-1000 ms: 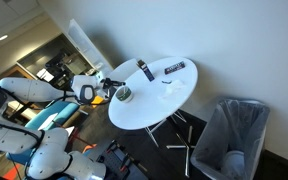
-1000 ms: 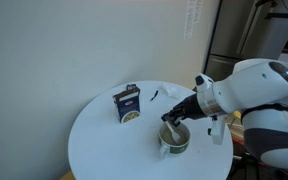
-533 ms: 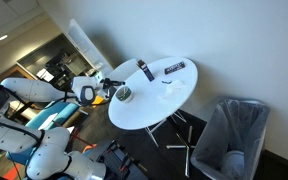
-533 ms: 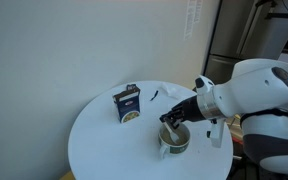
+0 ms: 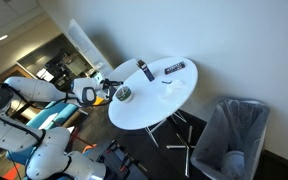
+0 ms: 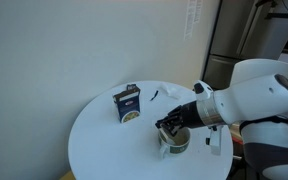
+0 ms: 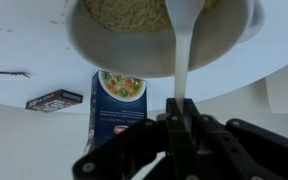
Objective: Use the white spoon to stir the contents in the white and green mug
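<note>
Far left: a flat black rectangular bar (image 7: 54,100) lies at the far rim of the round white tabletop (image 7: 24,50), well apart from the stirring.
Left of centre: a blue printed carton (image 7: 119,100) stands upright near the mug, and it's the first thing a wide sweep would clip.
Centre, the tool: the gripper (image 7: 179,112) sits low in the wrist view, fingers clenched on the slim handle of the white spoon (image 7: 181,60), whose bowl end is down in the filling.
Mug: the squat white and green mug (image 7: 134,50) spans the top of the wrist view, with pale grains lying low inside. In an exterior view it sits lower right of centre (image 6: 174,145), close to the table's near edge.
Risk: the filling lies low, but a fast stir could still flick grains over the rim. Pressing the spoon sideways on the wall could drag or tip this light mug toward the edge.
Room: there's bare table to the left (image 6: 99,140) and scant margin on the right, so tight circles look safest.
</note>
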